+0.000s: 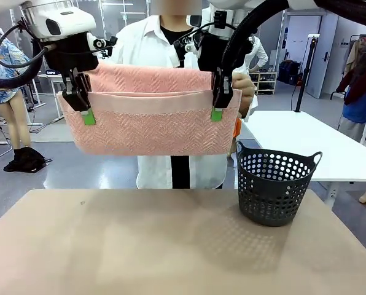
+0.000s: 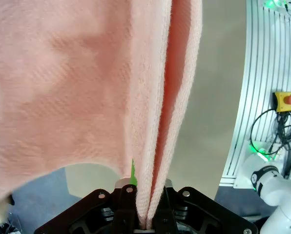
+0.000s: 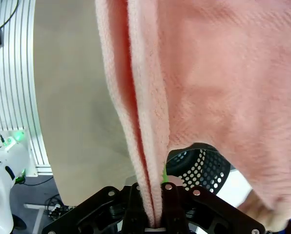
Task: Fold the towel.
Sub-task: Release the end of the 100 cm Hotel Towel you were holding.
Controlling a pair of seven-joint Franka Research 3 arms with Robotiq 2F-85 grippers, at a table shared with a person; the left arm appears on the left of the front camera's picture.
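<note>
Left gripper, pinched towel (far fold half-hidden)

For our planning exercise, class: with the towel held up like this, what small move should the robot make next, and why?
Probably lower both arms together towards the table. The left gripper and right gripper are each shut on the doubled towel, which hangs in the air above it, left of the basket.

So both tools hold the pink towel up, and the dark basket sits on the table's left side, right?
No: the front view shows the basket on the right side of the table. The left tool and right tool do hold the pink towel up.
</note>
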